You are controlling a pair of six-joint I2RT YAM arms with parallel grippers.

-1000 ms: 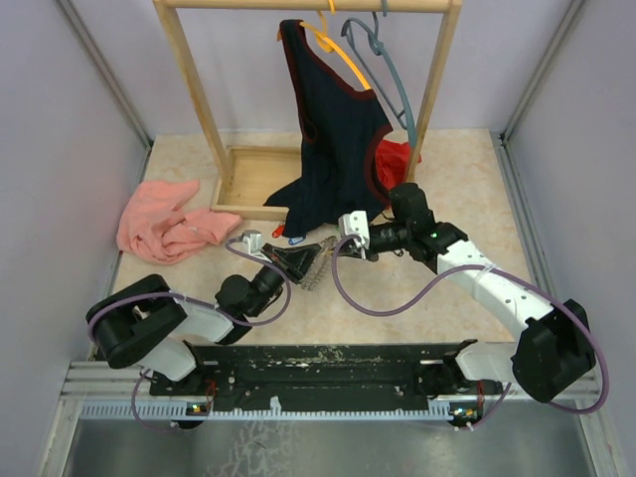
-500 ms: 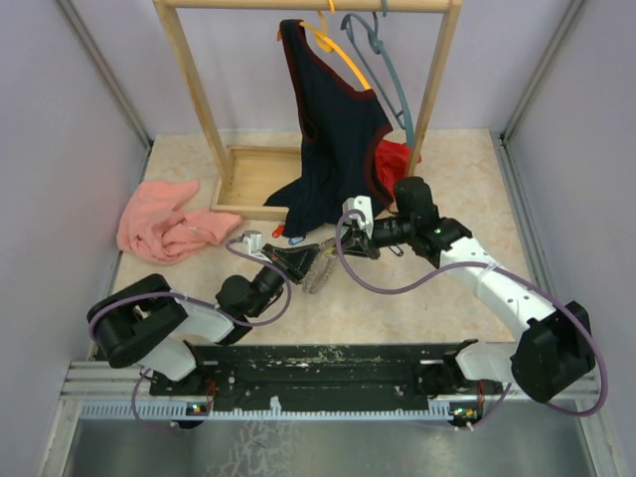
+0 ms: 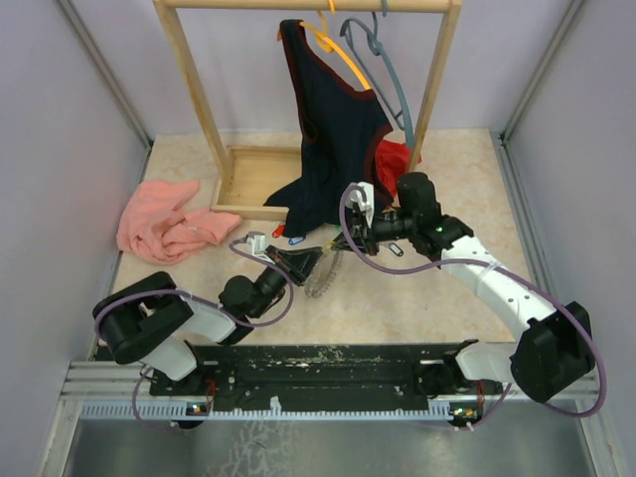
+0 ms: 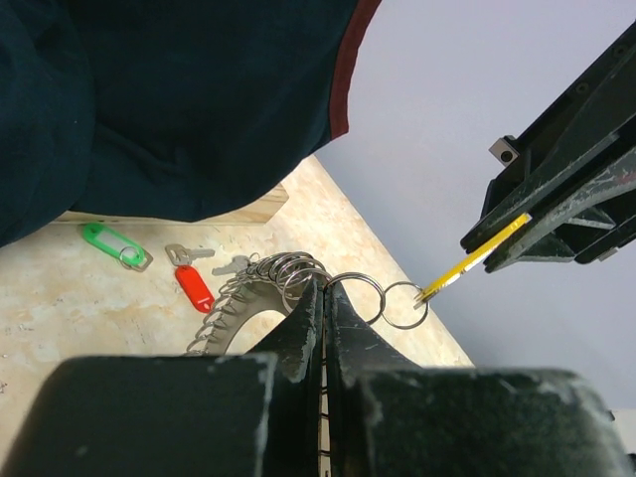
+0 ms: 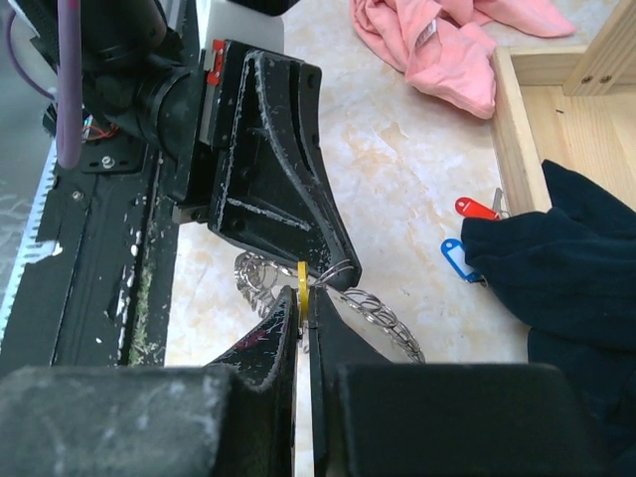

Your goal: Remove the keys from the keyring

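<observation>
Nearest us, the left gripper (image 4: 325, 296) is clamped shut on the large, flat, dark grey keyring (image 4: 227, 306) with its beaded edge. Just beyond, the right gripper (image 4: 489, 244) pinches a yellow-tagged key (image 4: 475, 256) linked to it by small wire rings. Farther off, a green-tagged key (image 4: 114, 243) and a red-tagged key (image 4: 194, 288) lie loose on the marbled beige table (image 4: 60, 298), below a hanging navy garment (image 4: 179, 99).

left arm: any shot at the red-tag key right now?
Probably not as things stand. The left tool is shut on the keyring, so it would have to let go first. The red-tag key itself lies uncovered beside the ring, with nothing on top of it.
</observation>
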